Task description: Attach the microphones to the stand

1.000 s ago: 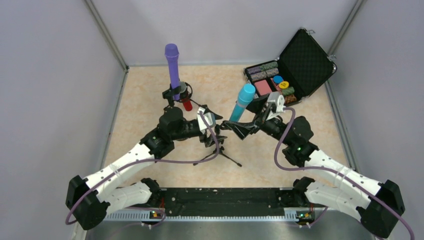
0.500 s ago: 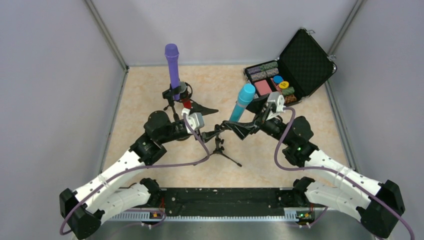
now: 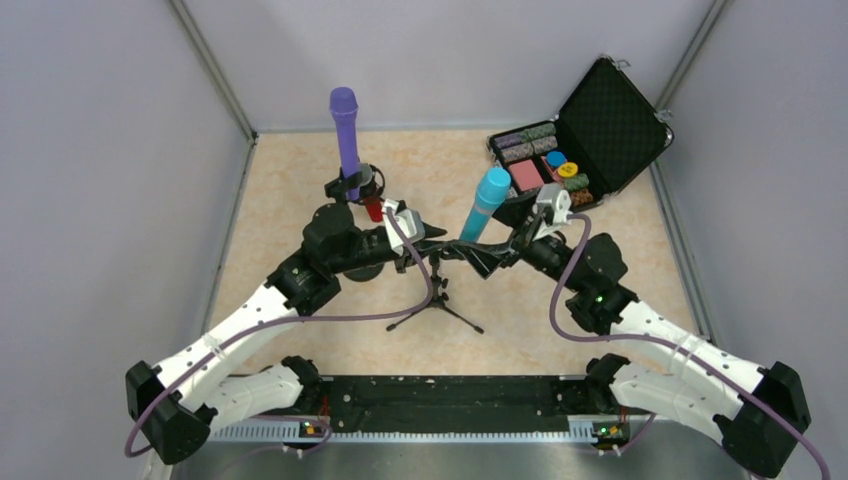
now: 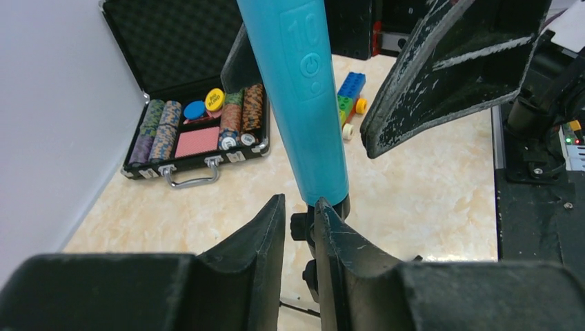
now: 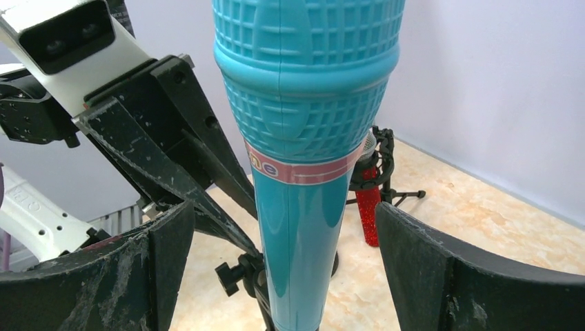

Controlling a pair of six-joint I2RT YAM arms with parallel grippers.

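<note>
Where right tool (image 5: 283, 207) gapes, blue microphone (image 5: 303, 103) stands.

The light blue microphone (image 5: 303, 227) is smooth matt plastic, with a moulded grid on its head and a glossy pink band. The red microphone (image 5: 368, 214) glitters. The stand (image 5: 233, 276) is matt black. The fingers (image 4: 255, 241) of the left gripper (image 4: 298, 203) are black plastic, scuffed white. The table (image 3: 300, 180) looks like smooth beige marble. The case (image 4: 179, 34) has bumpy foam lining and a shiny metal handle.
</note>
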